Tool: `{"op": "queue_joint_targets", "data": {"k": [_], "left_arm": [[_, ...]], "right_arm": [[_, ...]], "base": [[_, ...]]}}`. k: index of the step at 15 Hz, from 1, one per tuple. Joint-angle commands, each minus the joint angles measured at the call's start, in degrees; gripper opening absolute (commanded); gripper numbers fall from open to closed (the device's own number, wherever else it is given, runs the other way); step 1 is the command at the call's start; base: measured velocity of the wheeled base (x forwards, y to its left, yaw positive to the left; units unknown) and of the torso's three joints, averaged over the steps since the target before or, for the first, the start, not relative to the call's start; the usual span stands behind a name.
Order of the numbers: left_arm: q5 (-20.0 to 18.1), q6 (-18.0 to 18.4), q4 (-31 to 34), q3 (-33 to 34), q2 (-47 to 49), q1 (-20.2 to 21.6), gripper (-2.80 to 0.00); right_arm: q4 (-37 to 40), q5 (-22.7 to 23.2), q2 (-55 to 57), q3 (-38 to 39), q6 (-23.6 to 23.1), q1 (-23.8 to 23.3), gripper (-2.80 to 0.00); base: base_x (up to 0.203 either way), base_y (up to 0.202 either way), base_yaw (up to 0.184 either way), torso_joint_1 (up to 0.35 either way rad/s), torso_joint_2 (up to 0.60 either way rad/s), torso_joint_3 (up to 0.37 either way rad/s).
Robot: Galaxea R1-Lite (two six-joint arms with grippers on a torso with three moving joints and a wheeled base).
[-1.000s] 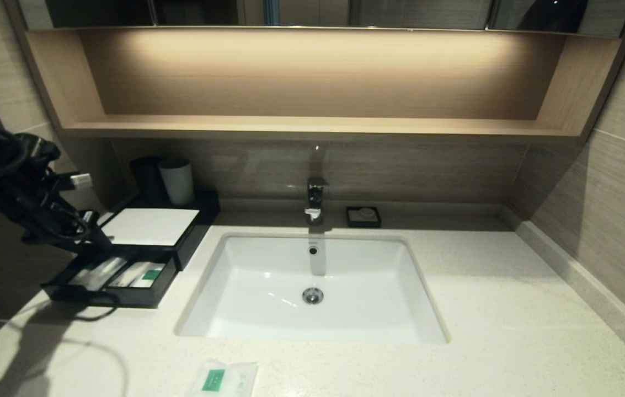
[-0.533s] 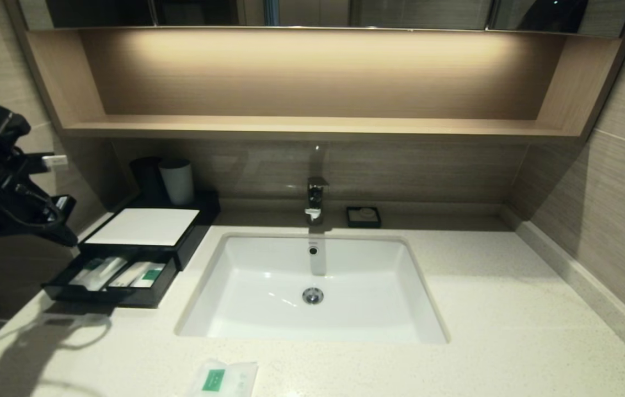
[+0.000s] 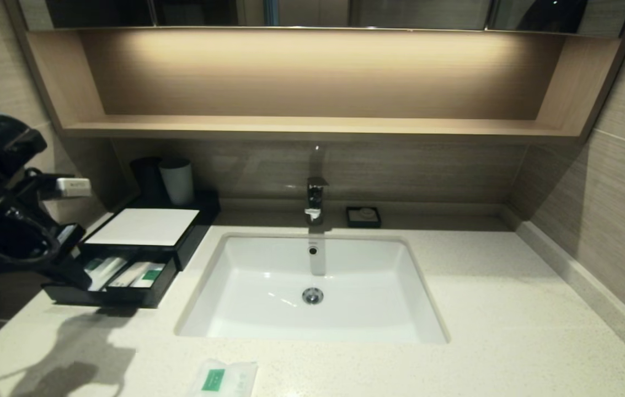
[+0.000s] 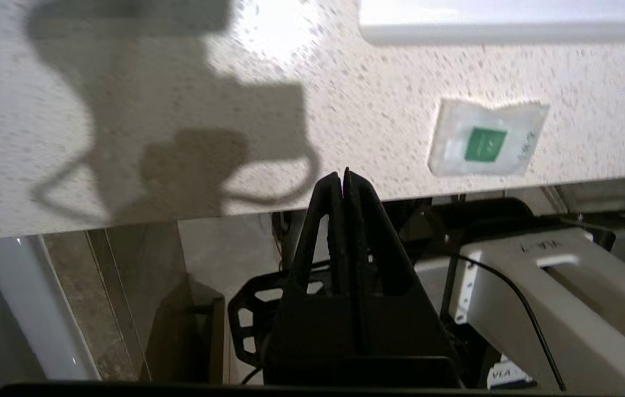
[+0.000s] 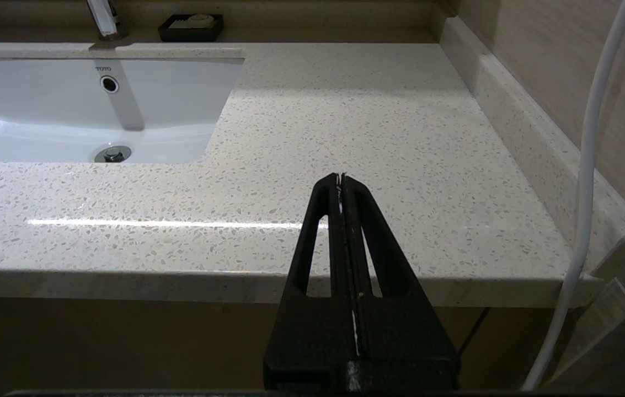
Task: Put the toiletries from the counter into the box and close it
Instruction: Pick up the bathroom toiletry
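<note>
The black box (image 3: pixel 193 234) with a white top panel stands at the counter's back left, its front drawer (image 3: pixel 103 295) pulled out. Two clear-wrapped toothbrushes (image 3: pixel 124 273) with green labels lie in the drawer. The white sachet (image 3: pixel 223 378) with a green square lies on the counter (image 3: pixel 489 309) at the front edge, before the sink; it also shows in the left wrist view (image 4: pixel 483 139). My left gripper (image 3: pixel 74 274) is shut and empty, above the counter's front left edge; in its wrist view (image 4: pixel 343 177) it is apart from the sachet. My right gripper (image 5: pixel 341 179) is shut and empty, low before the counter's right front edge.
The inset white sink (image 3: pixel 312 286) fills the counter's middle, with a tap (image 3: pixel 315 198) behind it. A small black soap dish (image 3: pixel 363 216) sits right of the tap. A grey cup (image 3: pixel 177 181) and a dark cup stand behind the box. A wooden shelf (image 3: pixel 312 127) hangs above.
My left arm lifted up and left away from the drawer, then came forward toward the counter's front edge. The drawer, its contents and the sachet have not moved.
</note>
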Motion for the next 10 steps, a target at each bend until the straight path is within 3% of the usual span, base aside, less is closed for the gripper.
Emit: {"op": "queue_joint_targets", "data": {"k": [1, 5, 7, 10], "left_arm": [[-0.27, -2.74, 0.15, 6.81, -5.28, -6.15, -2.8], [-0.13, -10.32, -3.44, 15.29, -10.26, -15.77, -2.8], [0.66, -16.94, -7.47, 18.26, -12.55, -20.35, -2.8], [4.46, -22.66, -8.94, 19.81, -14.29, -27.11, -2.8]], "right_arm": [[-0.03, 0.01, 0.0, 0.09, 0.0, 0.01, -2.8], [-0.03, 0.01, 0.0, 0.01, 0.0, 0.01, -2.8], [-0.03, 0.01, 0.0, 0.07, 0.0, 0.01, -2.8], [-0.08, 0.01, 0.0, 0.07, 0.0, 0.01, -2.8]], "base": [[0.0, 0.0, 0.0, 0.0, 0.0, 0.0], [0.0, 0.0, 0.0, 0.0, 0.0, 0.0], [0.0, 0.0, 0.0, 0.0, 0.0, 0.0], [0.0, 0.0, 0.0, 0.0, 0.0, 0.0]]}}
